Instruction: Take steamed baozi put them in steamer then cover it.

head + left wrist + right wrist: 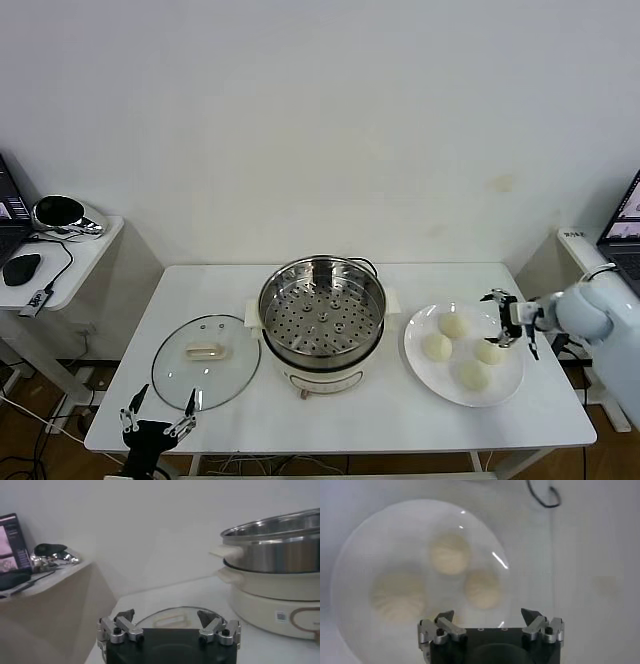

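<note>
Nearest us, our left gripper [158, 421] idles released at the table's [340, 420] front edge by the cover [205, 360]. Our right gripper [512, 318], spread and empty, hovers over the plate [508, 388]; the baozi [489, 351] lie just inboard, steamer [322, 310] further left.

the steamer [322, 312] is shiny polished steel with a perforated metal tray, on a smooth cream plastic base [270, 597], the cover [205, 360] is clear glossy glass with a thin metal rim, the buns [437, 347] look smooth and matt on a glossy white plate [505, 385], the table [400, 415] matt white
</note>
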### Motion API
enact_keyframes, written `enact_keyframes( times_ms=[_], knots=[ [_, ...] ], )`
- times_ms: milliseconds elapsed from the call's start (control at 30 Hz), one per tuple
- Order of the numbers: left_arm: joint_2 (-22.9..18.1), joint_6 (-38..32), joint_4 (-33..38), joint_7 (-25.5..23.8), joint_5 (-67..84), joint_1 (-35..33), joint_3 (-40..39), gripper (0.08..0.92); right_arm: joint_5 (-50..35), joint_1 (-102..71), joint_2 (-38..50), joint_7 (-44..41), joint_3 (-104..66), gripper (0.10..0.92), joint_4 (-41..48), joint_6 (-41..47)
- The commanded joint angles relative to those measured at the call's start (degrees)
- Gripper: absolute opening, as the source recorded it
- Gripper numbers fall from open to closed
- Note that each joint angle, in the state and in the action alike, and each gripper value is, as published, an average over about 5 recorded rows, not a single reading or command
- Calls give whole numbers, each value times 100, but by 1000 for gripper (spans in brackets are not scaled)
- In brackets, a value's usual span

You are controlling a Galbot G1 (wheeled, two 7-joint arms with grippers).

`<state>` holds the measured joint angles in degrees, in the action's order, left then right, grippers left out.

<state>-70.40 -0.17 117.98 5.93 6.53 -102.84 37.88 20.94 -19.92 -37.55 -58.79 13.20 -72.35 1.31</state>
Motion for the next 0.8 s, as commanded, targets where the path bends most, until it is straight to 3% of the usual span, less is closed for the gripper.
enact_keyframes(
  times_ms=[33,467,800],
  knots=[
    [7,3,-5,1,-38,-13,69,823,-21,1311,-292,-573,1333,823,892,-66],
    [1,-16,-84,33,-22,-60,222,823,218,1481,-1407,-350,1486,823,2235,-47],
    [-10,-40,-66,40,-28,-127,240,823,293,1373,-1606,-236,1463,823,2432,126]
  ],
)
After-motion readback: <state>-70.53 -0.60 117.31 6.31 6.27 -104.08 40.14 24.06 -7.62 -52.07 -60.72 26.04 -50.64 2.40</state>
